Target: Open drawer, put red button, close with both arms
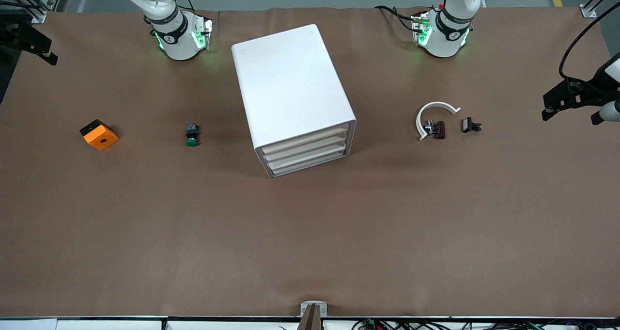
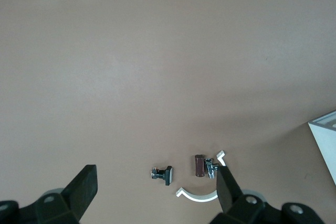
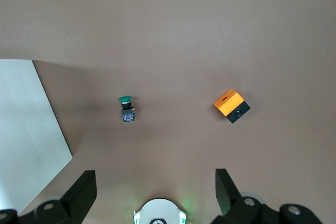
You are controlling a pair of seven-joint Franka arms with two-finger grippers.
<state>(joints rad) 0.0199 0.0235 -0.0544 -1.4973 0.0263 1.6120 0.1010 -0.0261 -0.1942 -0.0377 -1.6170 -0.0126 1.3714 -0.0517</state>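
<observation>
The white cabinet [image 1: 290, 87] stands mid-table with all its drawers shut; the top drawer [image 1: 305, 137] faces the front camera. No round red cap shows clearly. Toward the left arm's end lie a small black button-like piece [image 1: 471, 125] on its side and a dark red-brown piece with a chrome part [image 1: 438, 129]; I cannot tell which is the red button. Both also show in the left wrist view, the black piece [image 2: 163, 173] and the red-brown piece [image 2: 199, 164]. My left gripper [image 2: 156, 182] is open, high over them. My right gripper [image 3: 156, 178] is open, high at its end of the table.
A white curved strip [image 1: 433, 114] lies against the red-brown piece. A green-capped button [image 1: 192, 135] and an orange square block [image 1: 99, 134] lie toward the right arm's end. My black grippers stick in at both table ends. The arm bases [image 1: 177, 34] stand along the back.
</observation>
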